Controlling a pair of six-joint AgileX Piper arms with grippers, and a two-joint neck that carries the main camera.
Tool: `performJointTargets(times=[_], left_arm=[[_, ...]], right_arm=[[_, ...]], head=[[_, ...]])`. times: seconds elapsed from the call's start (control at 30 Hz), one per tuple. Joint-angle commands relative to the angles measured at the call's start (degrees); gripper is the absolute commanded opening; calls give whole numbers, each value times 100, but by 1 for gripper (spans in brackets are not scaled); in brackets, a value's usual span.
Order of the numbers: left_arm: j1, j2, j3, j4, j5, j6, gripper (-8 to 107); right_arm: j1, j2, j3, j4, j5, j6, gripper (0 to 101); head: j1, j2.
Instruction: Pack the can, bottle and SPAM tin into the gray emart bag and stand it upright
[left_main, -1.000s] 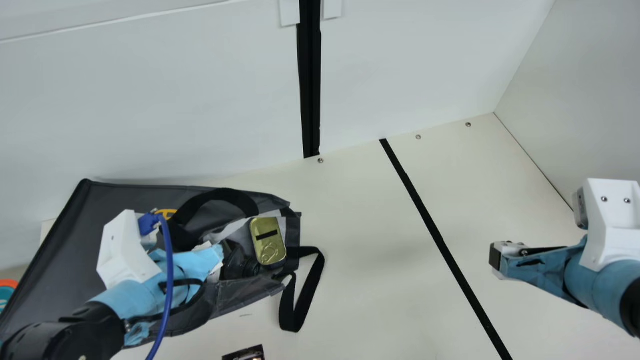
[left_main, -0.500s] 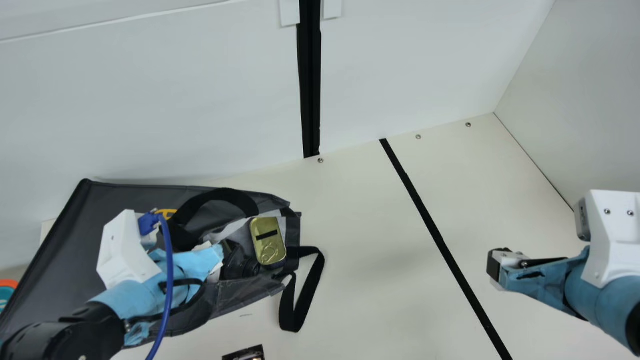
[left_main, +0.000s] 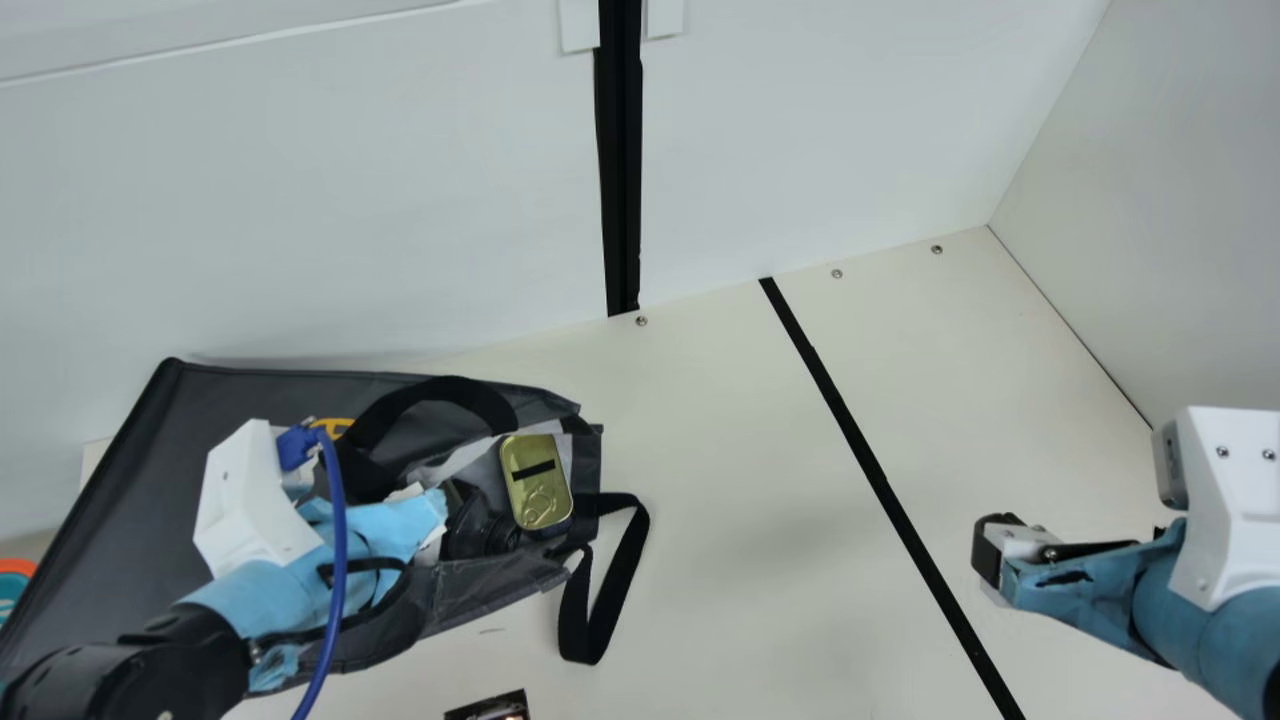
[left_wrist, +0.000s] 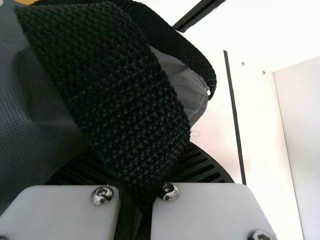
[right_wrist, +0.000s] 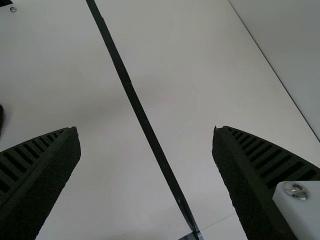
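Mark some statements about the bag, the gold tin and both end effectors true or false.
1. The gray bag is standing upright. False: it lies on its side on the table.
2. The gold tin is at the bag's open mouth. True.
3. The right end effector is open and holds nothing. True.
4. The left end effector is holding the gold tin. False: it grips a black strap.

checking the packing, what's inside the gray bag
A gold tin lies in the mouth of the gray bag; anything deeper is covered by the bag itself and the left arm.
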Motion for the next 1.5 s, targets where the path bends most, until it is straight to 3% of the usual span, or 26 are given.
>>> performJointTargets(times=[0.0, 0.33, 0.77, 0.93, 1.2, 1.47], left_arm=[[0, 0, 0, 0, 0, 0, -8], [0, 0, 0, 0, 0, 0, -8], [0, 0, 0, 0, 0, 0, -8], [0, 0, 0, 0, 0, 0, -8], [0, 0, 0, 0, 0, 0, -8], [0, 0, 0, 0, 0, 0, -8]], right_arm=[[-14, -12, 15, 33, -3, -12, 95], [-48, 12, -18, 139, -3, -60, 95], [-87, 435, -566, 430, -3, -383, 95], [-170, 576, -715, 954, -29, -680, 95], [-688, 911, -446, 1951, -518, -1607, 95], [-1068, 1311, -294, 2822, -766, -2610, 95]], head=[[-130, -14], [-130, -14], [-130, -14], [-130, -14], [-130, -14], [-130, -14]])
